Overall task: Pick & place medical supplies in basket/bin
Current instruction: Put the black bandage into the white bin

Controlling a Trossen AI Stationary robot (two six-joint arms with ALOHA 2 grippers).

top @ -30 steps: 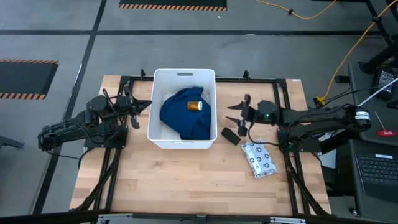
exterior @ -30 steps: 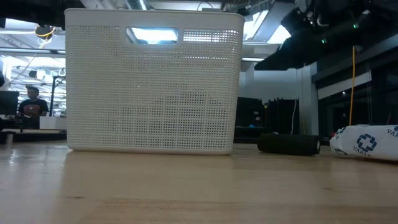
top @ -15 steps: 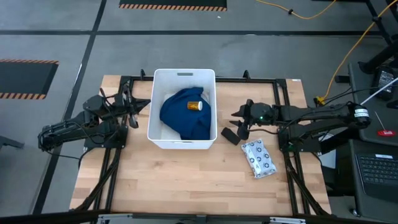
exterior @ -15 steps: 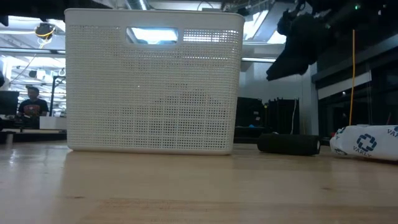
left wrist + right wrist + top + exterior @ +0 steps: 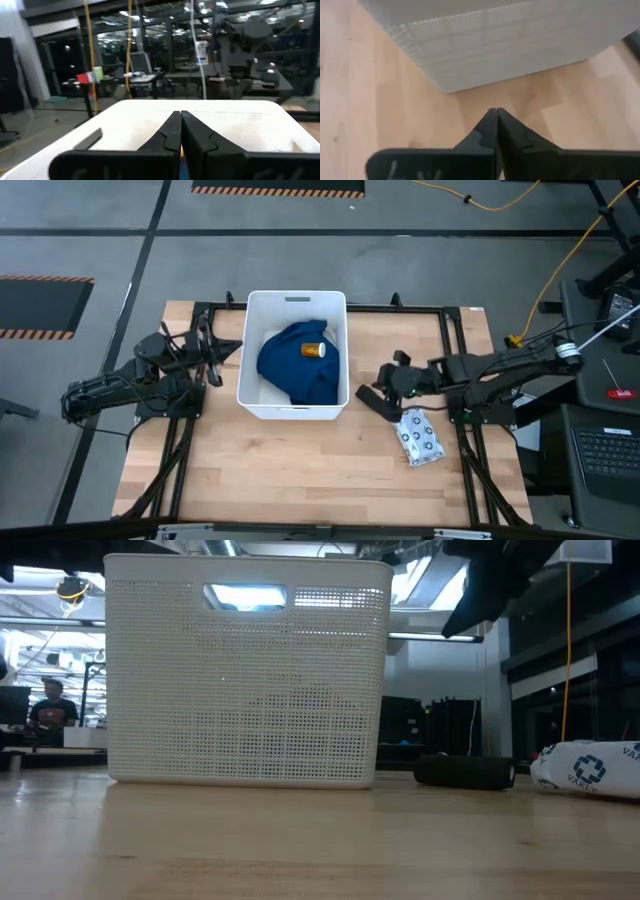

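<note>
High view alone shows the orange bottle (image 5: 314, 350) inside the tub (image 5: 262, 402).

1. We see the right gripper (image 5: 381, 392) shifted down & left in the high view vs 1 s ago; it's now over the small black oblong (image 5: 372, 402), which is partly covered.
2. Its fingers, spread 1 s ago, now meet tip to tip in the right wrist view.
3. Right arm now lies partly over the top of the white dotted packet (image 5: 420, 435).
4. Low view: the arm's dark bulk sits higher at the top edge vs 0.5 s ago.
</note>
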